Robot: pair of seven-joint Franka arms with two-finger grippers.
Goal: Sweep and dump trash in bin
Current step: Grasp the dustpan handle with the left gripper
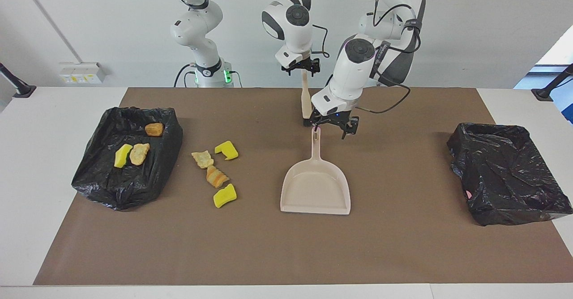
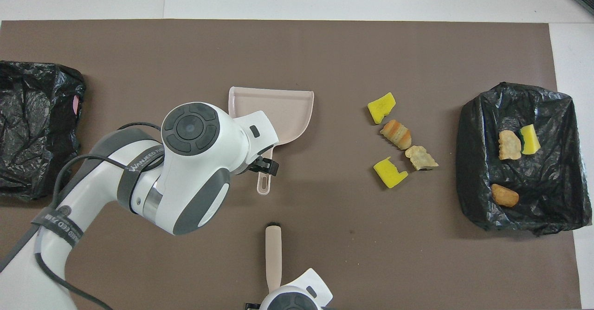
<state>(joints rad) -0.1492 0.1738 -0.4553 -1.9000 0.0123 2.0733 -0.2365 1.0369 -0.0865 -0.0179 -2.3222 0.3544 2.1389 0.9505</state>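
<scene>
so the left gripper (image 1: 332, 126) is right over the end of the dustpan (image 1: 315, 187) handle, the end nearest the robots, fingers spread apart with nothing pinched between them. can't tell if it's actually touching the handle. the right gripper (image 1: 303, 67) is up near the robots' edge of the brown mat (image 1: 403, 245), with a brush (image 1: 306, 104) lying flat on the mat below it, handle toward the robots and dark bristles away from them. its fingers are open well above the handle, not squeezing it.

the dustpan lies flat mid-table, long axis running straight toward and away from the robots, handle pointing at them and the wide mouth facing away.

trash: 4 bits loose on the mat toward the right arm's end, between the dustpan and a black-bagged bin (image 1: 127, 155). they make a short row slanting roughly toward and away from the robots: a yellow sponge chunk (image 1: 226, 150) nearest the robots, a pale bread piece (image 1: 203, 159) beside it, a striped brown bread piece (image 1: 216, 176) next, and another yellow chunk (image 1: 224, 195) farthest out. 3 more bits already sit in that bin: a brown bread piece (image 1: 154, 129), a tan one (image 1: 139, 153) and a yellow chunk (image 1: 122, 155) touching it.

a second black-bagged bin (image 1: 508, 178) sits at the left arm's end.
</scene>
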